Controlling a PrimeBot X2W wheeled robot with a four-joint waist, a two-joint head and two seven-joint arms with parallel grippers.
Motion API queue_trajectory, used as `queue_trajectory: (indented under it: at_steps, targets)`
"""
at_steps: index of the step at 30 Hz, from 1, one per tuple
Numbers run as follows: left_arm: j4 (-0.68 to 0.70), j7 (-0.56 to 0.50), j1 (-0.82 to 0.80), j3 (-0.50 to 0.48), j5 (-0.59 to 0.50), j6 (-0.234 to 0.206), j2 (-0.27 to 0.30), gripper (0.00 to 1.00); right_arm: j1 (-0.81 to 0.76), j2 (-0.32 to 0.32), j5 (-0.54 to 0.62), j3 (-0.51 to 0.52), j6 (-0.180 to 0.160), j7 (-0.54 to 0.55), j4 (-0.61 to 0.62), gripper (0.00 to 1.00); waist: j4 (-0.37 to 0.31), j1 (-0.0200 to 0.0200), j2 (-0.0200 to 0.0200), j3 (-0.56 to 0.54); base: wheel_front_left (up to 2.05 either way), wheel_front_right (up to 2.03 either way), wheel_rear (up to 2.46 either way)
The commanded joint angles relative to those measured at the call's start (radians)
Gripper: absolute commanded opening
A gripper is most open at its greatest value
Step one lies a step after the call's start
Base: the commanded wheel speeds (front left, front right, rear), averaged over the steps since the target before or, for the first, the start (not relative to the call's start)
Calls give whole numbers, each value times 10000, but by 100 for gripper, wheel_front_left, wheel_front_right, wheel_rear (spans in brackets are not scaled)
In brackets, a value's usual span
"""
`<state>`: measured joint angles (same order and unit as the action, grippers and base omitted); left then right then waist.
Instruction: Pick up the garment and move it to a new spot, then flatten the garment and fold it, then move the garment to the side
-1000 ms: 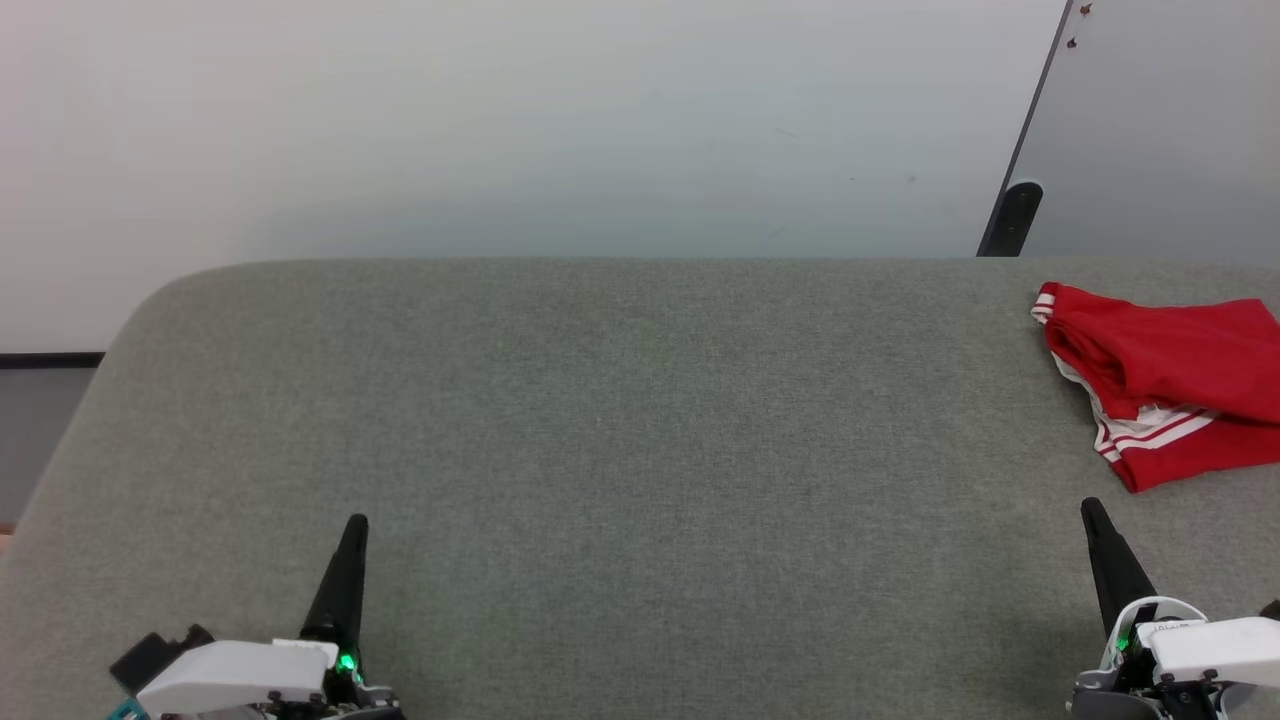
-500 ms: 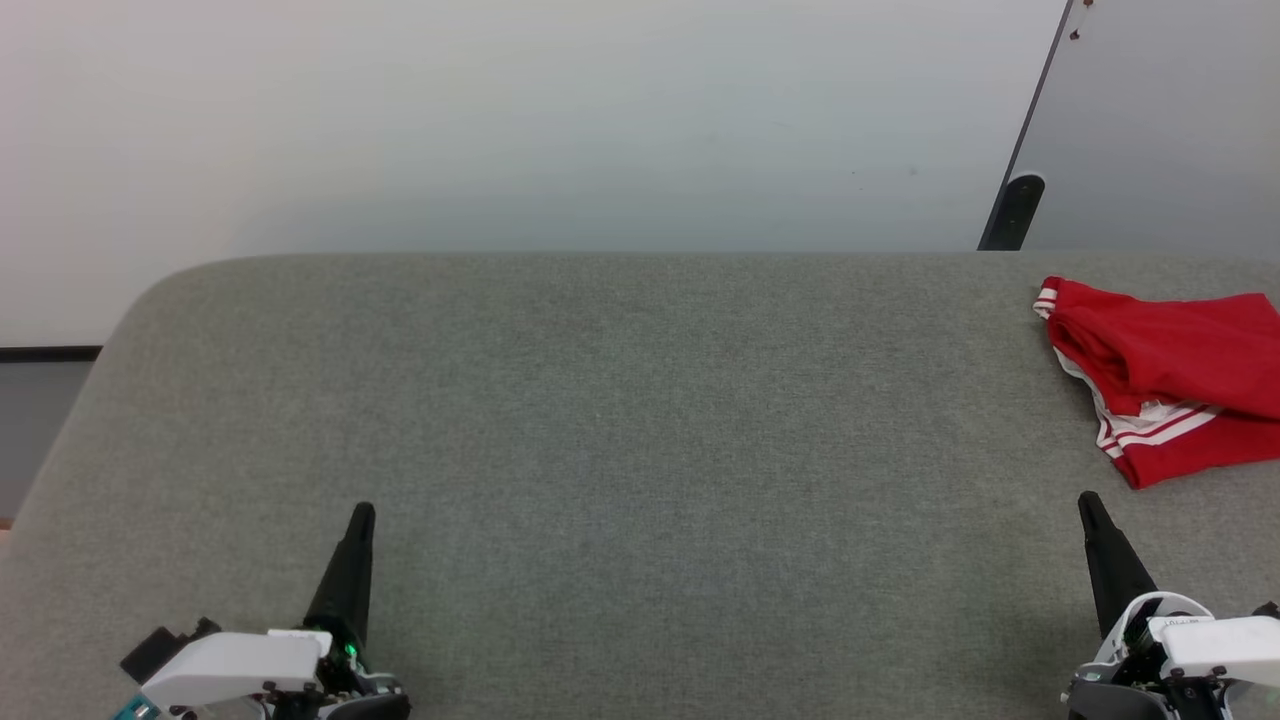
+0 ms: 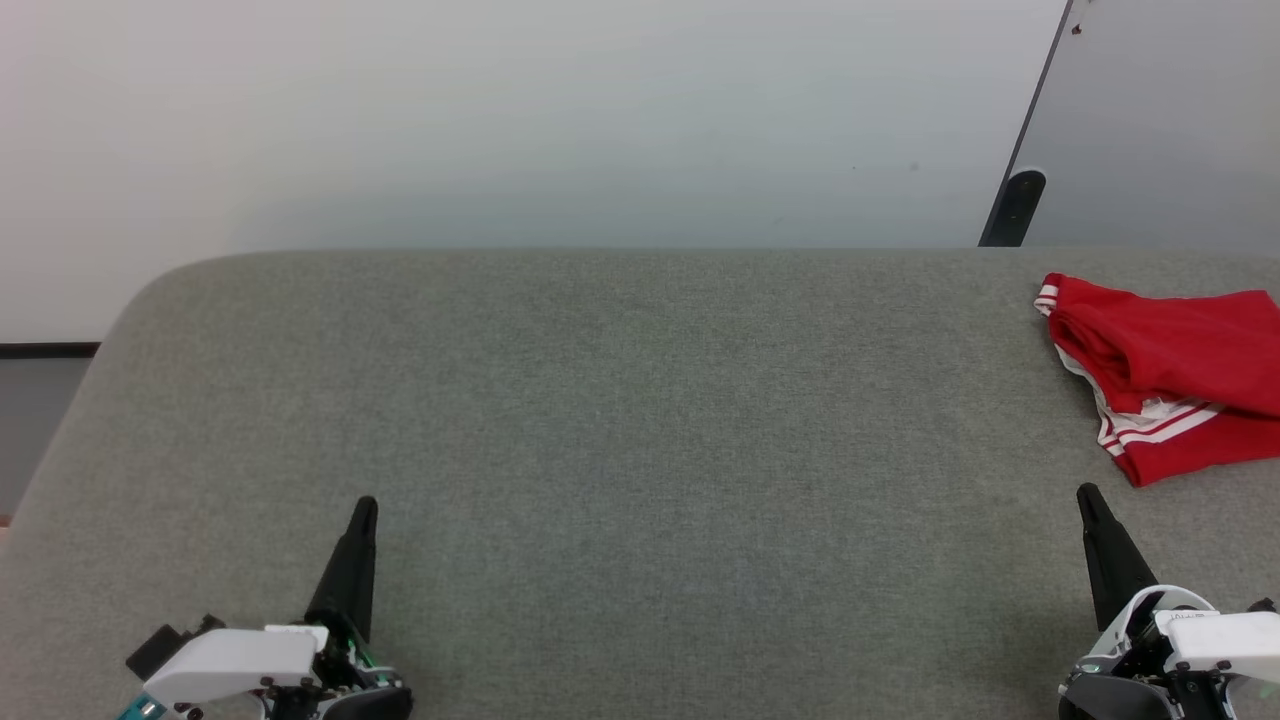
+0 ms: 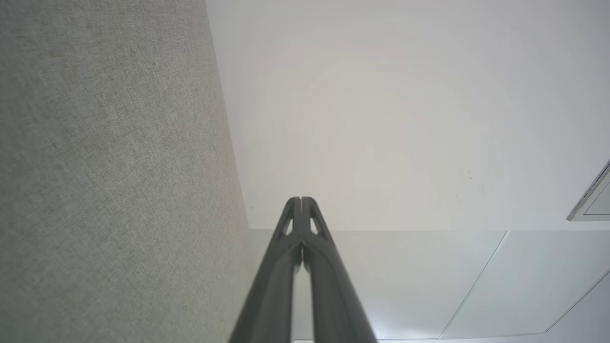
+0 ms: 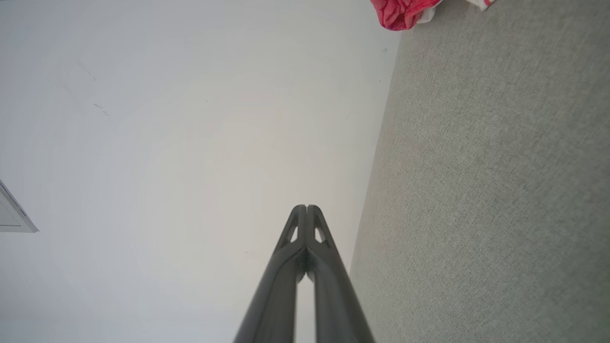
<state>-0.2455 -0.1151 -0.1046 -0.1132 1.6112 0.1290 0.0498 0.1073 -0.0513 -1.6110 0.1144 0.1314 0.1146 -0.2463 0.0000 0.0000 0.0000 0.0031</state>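
The garment (image 3: pixel 1180 375) lies folded at the far right of the grey table (image 3: pixel 640 420), red with white red-striped trim, partly cut off by the head view's right edge; no lettering shows. A red corner of the garment (image 5: pixel 402 13) also peeks in at the top of the right wrist view. My right gripper (image 3: pixel 1086 495) hovers low at the lower right, shut and empty, a little in front of the garment. My left gripper (image 3: pixel 366 507) is at the lower left, shut and empty, far from the garment. Both pairs of fingertips touch, left (image 4: pixel 300 200) and right (image 5: pixel 306 208).
A pale wall rises behind the table's far edge. A dark slanted post (image 3: pixel 1012 210) with a grey panel (image 3: pixel 1160 120) stands at the back right, just behind the garment. The table's left corner (image 3: pixel 150 300) is rounded.
The head camera has tilted a little, so the table and garment sit slightly higher in the picture. Both grippers stay shut in about the same places.
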Motion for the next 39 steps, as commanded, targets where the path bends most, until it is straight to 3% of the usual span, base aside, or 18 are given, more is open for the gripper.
queue_trajectory:
  at_steps: [1, 39]
  targets:
    - [-9, -21, -99, -26, 28, 32, -10, 0, 32, 32, -33, 1, -14, 9, 26, 0, 0, 0, 0, -1, 0, 0, 0]
    - [-6, -18, -96, -22, 31, 32, -10, 0, 32, 32, -36, -2, -14, 7, 26, 0, 0, 0, 0, 0, 0, 0, 0]
